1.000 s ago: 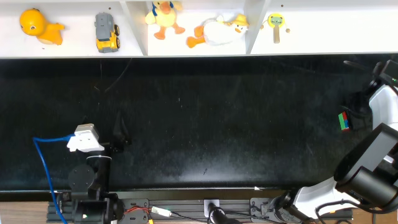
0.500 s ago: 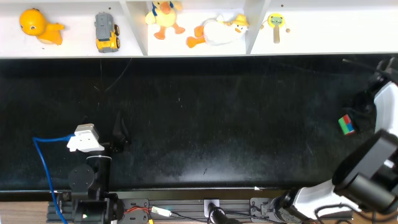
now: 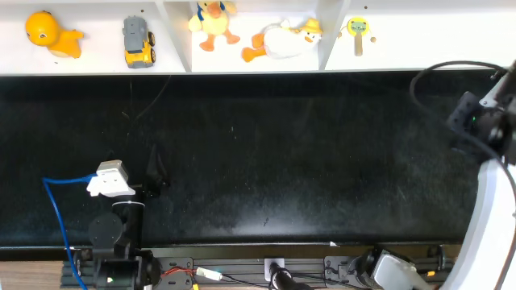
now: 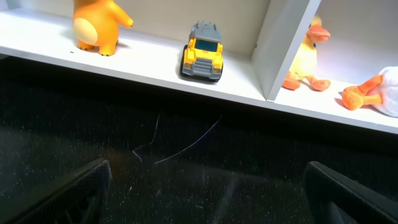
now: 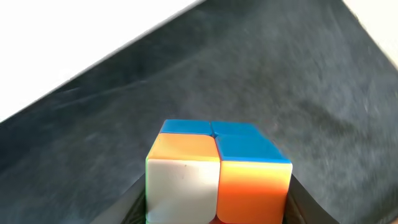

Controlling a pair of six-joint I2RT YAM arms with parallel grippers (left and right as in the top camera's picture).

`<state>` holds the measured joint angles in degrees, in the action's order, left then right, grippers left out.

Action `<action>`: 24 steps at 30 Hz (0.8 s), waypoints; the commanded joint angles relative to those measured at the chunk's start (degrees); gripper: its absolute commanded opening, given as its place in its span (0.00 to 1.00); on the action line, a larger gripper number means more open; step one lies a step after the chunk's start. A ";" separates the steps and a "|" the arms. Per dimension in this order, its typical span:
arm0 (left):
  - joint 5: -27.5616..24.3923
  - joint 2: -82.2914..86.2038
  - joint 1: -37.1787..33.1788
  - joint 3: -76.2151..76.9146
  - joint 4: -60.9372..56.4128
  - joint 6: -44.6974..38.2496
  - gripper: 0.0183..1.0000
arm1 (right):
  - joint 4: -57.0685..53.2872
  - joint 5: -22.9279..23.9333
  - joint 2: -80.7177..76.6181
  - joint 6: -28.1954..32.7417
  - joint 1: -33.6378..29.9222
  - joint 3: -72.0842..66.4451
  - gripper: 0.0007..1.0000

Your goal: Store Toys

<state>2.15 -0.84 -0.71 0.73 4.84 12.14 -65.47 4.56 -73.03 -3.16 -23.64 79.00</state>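
Left claw (image 4: 211, 199): sitting low at the near left of the black, felt-like surface (image 3: 282, 161), its fingers spread wide and holding nothing, looking toward the shelf.

Right claw (image 5: 217, 211): closing on the multicoloured two-by-two puzzle cube (image 5: 217, 168), a finger pressing on each side, out at the right end of the surface.

Cube: riding between the right claw's fingers with its blue, orange and white faces showing. It is lifted off the surface, which is lying well below it.

Change: a second ago the cube was lying on the surface near the right edge, with the right arm bending down over it. Now it is off the surface and in the claw, and the arm is swinging up and over.

Meaning: the pick-up looks done, so I'd say the carry to the shelf is what is left for this toy.

White partitioned shelf (image 3: 258, 64): running along the far edge and already holding an orange plastic dinosaur-like figure, a yellow and grey toy truck (image 3: 138, 42), a yellow plush duck (image 3: 213, 22), a white plush duck lying on its side (image 3: 282, 39) and a small yellow toy on a stick (image 3: 358, 32).

Next: the right-hand compartment, where the small yellow toy is sitting, is looking like the closest home for the cube. The claw will need to keep it level going in.
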 commanded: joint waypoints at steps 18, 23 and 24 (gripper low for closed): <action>-0.57 0.68 0.46 -0.26 -0.07 1.42 1.00 | 19.32 -7.72 -8.52 23.47 -0.42 -0.87 0.04; -0.57 0.68 0.46 -0.26 -0.07 1.42 1.00 | 20.28 -5.92 -11.76 19.67 -0.57 -0.87 0.05; -0.57 0.68 0.46 -0.26 -0.07 1.42 1.00 | 19.93 -6.32 -11.56 18.99 -0.79 -0.87 0.04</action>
<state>2.15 -0.84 -0.71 0.73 4.84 12.14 -45.69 -2.09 -85.73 17.98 -23.70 78.02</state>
